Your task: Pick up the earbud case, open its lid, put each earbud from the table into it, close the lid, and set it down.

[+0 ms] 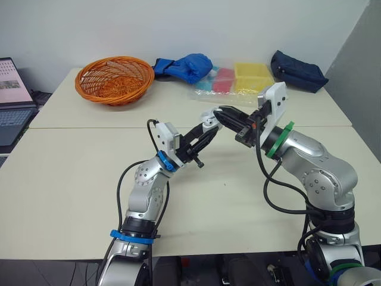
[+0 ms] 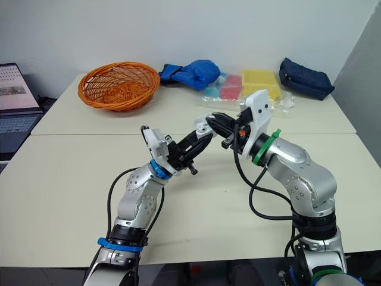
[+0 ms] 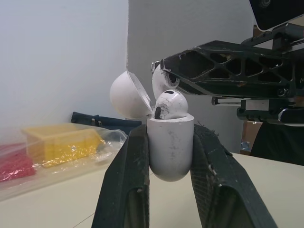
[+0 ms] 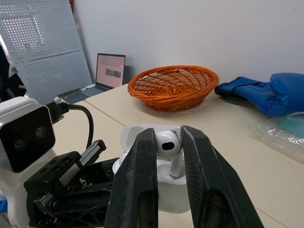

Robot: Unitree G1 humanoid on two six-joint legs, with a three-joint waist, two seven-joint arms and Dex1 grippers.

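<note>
- Above the middle of the table (image 1: pixel 71 179), the left gripper (image 1: pixel 208 128) and the right gripper (image 1: pixel 221 113) are seen tip to tip, both clear of the surface.
- The earbud case (image 3: pixel 171 147) is clamped by its lower body between the two black fingers (image 3: pixel 128 180) of the left gripper and is held off the table.
- The lid (image 3: pixel 128 95) is swung open and is tipped back to one side of the case on its hinge.
- One earbud (image 3: pixel 171 104) is seated in the case, with its white head raised above the rim.
- A second earbud (image 4: pixel 166 142) is pinched by the head between the closed fingers (image 4: pixel 142 180) of the right gripper.
- This second earbud is held just over the open case, beside the seated one, with its stem pointed down at the opening.
- Whether the stem is already touching the case cannot be told.
- An orange basket (image 1: pixel 114 78) is set at the far side of the table, toward the robot's left.
- A blue glove (image 1: pixel 184 65) is laid just beside the basket.
- A yellow box (image 1: pixel 253 76) and a red box (image 1: pixel 223 80) are kept in clear plastic wrap (image 1: pixel 202 94) near the far edge.
- A dark blue pouch (image 1: pixel 297 70) is placed at the far right corner.
- A laptop (image 1: pixel 12 101) is stood open off the table's left end.
</note>
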